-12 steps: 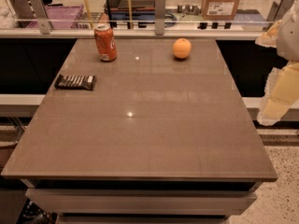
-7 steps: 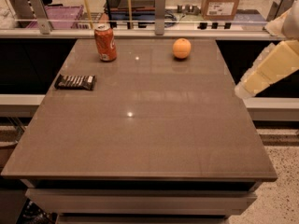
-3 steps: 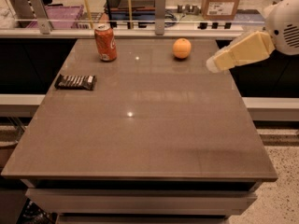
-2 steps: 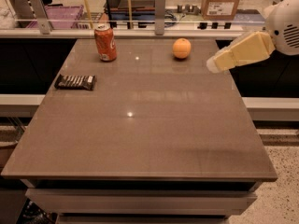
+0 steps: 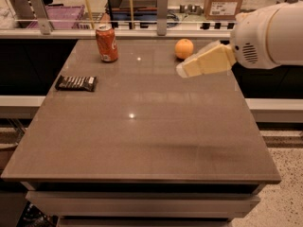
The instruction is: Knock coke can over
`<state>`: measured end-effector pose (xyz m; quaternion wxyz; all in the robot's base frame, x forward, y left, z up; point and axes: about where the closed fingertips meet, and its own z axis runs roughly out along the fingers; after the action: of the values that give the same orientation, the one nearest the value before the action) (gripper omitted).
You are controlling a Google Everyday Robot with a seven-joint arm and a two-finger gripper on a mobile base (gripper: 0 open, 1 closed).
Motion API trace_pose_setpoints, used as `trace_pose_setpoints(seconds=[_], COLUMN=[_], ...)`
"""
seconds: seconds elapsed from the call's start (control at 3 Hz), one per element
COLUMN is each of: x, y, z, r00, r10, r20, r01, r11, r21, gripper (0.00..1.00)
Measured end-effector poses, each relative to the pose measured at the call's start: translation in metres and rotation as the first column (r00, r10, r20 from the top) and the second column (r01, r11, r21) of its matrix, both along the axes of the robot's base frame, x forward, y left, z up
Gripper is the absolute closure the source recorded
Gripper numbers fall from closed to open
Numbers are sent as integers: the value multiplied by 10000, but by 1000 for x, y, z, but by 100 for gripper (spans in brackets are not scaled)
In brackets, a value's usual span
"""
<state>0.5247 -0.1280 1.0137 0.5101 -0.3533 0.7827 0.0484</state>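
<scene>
The coke can (image 5: 107, 43), orange-red with white markings and a silver top, stands upright near the table's far left edge. My gripper (image 5: 182, 71) comes in from the right on a white arm, its cream-coloured end hovering above the table just in front of the orange. It is well to the right of the can, about a third of the table's width away, and touches nothing.
A round orange (image 5: 184, 48) sits at the far middle-right, right behind my gripper. A flat dark snack bar wrapper (image 5: 76, 82) lies at the left, in front of the can. The brown table (image 5: 142, 141) has a railing with posts along its far edge.
My arm has swung in from the right side of the table, rising and reaching leftward over the far right part. The can, orange and wrapper have not moved.
</scene>
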Motion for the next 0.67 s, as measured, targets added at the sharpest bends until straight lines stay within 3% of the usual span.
trace_pose_setpoints(seconds=[0.67], x=[24], y=[39], z=[-18], r00=[9987], r10=[-19], r20=[501], r01=[-32], r11=[9948], r21=[1018], gripper=[0])
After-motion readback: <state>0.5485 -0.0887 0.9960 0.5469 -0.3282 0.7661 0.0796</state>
